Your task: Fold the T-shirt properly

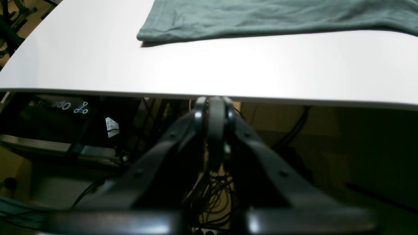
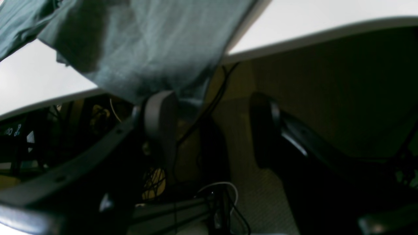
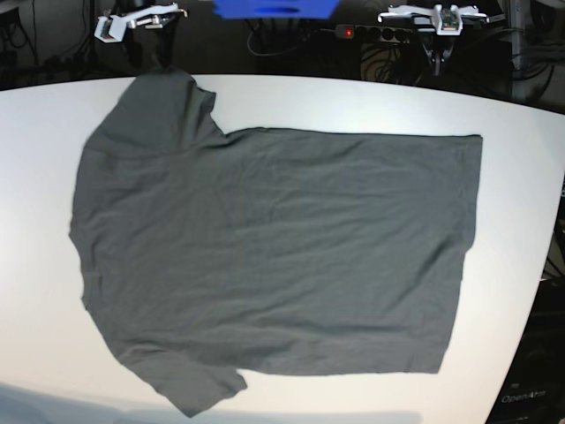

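On the white table (image 3: 291,93) the T-shirt (image 3: 274,256) lay flat, unfolded — left gripper (image 1: 214,107) closed empty, right gripper (image 2: 212,114) parted, sleeve draped on one finger, no clamp.

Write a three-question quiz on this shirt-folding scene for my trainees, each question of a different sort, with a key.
1. True or false: the T-shirt has already been folded in half.
2. In the right wrist view, the sleeve draped past the table edge lies against which part of the right gripper? A) one finger B) both fingers C) neither
3. Fill in: the left gripper sits beyond the table edge with its jaws ____.

Key: 1 false, it lies spread flat. 2 A, the cloth touches one finger while the jaws stand apart. 3 shut.
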You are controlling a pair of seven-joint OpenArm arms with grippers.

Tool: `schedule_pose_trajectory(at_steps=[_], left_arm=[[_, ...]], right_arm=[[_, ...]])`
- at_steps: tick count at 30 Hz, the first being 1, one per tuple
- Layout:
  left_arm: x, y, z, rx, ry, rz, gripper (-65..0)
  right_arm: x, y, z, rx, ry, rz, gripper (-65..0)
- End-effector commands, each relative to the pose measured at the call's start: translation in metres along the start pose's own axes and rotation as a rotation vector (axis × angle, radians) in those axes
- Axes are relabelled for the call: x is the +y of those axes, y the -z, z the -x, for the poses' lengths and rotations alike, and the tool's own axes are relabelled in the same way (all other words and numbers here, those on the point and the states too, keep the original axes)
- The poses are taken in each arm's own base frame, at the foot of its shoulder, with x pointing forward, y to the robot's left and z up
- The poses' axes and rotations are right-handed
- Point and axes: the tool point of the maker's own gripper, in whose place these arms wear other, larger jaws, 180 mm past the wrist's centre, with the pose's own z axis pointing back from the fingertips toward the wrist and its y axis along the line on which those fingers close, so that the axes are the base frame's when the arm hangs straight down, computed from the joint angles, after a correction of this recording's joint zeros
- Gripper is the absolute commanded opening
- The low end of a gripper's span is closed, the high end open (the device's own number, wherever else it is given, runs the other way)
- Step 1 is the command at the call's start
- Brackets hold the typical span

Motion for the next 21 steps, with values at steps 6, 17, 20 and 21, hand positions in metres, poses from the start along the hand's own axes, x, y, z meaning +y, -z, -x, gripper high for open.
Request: schedule_pose_trajectory(at_steps=[6, 17, 20, 21], left_arm=[[0.003, -0.004, -0.006, -0.025, 0.010, -0.004, -63.9], [0.003, -0.004, -0.006, -0.025, 0.009, -0.005, -63.9], [0.003, -0.003, -0.007, -0.028, 0.008, -0.005, -63.9], [0.002, -0.001, -0.008, -0.034, 0.007, -0.006, -63.9]], right_arm=[[0.001, 0.001, -0.009, -0.034, 0.001, -0.017, -29.7], [0.017, 0.000, -0.012, -0.039, 0.065, -0.120, -30.0], [0.019, 0.000, -0.013, -0.040, 0.072, -0.131, -30.2], [0.019, 0.000, -0.013, -0.042, 0.072, -0.130, -30.2]])
